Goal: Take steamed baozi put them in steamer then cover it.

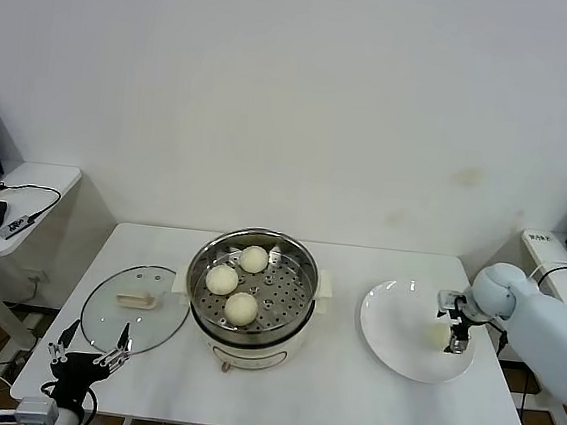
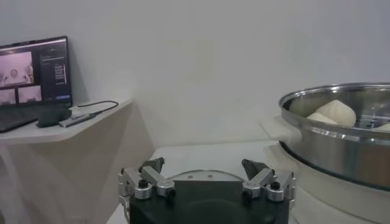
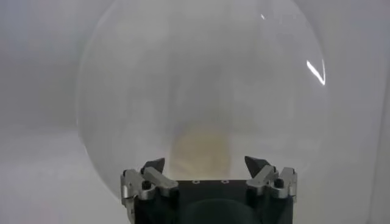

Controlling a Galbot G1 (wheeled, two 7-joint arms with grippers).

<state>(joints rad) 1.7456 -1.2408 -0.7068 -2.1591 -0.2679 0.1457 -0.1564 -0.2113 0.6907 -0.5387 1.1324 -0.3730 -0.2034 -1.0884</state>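
Three baozi point(image 1: 240, 308) sit in the steamer point(image 1: 301, 274); fourth baozi point(image 3: 201, 152) on the plate point(image 1: 388, 328) between right gripper point(image 1: 456, 328) fingers, spread wide. Left gripper point(image 1: 90, 347) parked, fingers wide, beside cover point(image 1: 133, 311) on the surface

The right arm point(image 1: 539, 323) is a smooth, pale blue-white shell with a rounded wrist joint. Both grippers, right point(image 3: 209, 167) and left point(image 2: 205, 170), have a black body, silver metal finger links with dark screws, and black pointed fingers point(image 2: 153, 165)
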